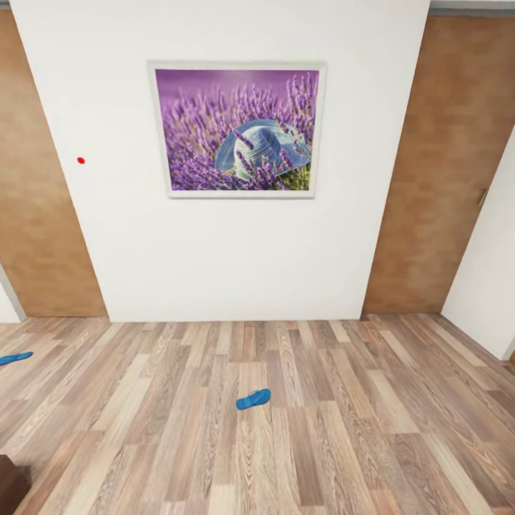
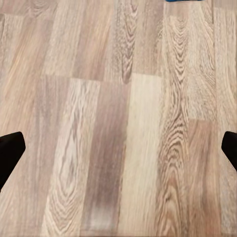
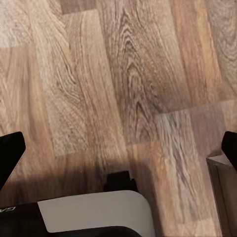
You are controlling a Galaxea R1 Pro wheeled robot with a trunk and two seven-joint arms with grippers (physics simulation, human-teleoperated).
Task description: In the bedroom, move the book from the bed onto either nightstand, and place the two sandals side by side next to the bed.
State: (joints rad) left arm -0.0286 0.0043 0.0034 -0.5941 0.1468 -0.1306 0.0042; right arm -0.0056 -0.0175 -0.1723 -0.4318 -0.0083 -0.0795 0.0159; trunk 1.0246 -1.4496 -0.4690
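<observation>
One blue sandal point(image 1: 253, 399) lies on the wood-plank floor in the middle of the head view, a short way out from the white wall. The other sandal point(image 1: 14, 357) lies at the far left edge, partly cut off. A blue sliver of a sandal point(image 2: 182, 1) shows at the edge of the left wrist view. My left gripper point(image 2: 118, 153) is open over bare floor, its dark fingertips point(image 2: 10, 153) far apart. My right gripper point(image 3: 118, 153) is also open above the planks, holding nothing. The book, the bed and the nightstand are out of view.
A white wall with a framed lavender picture point(image 1: 237, 129) stands ahead, flanked by brown wooden panels point(image 1: 443, 164). Another white wall point(image 1: 493, 272) juts in at the right. A dark brown wooden corner point(image 1: 11, 486) sits at the lower left, and a wooden corner point(image 3: 224, 192) lies near my right gripper.
</observation>
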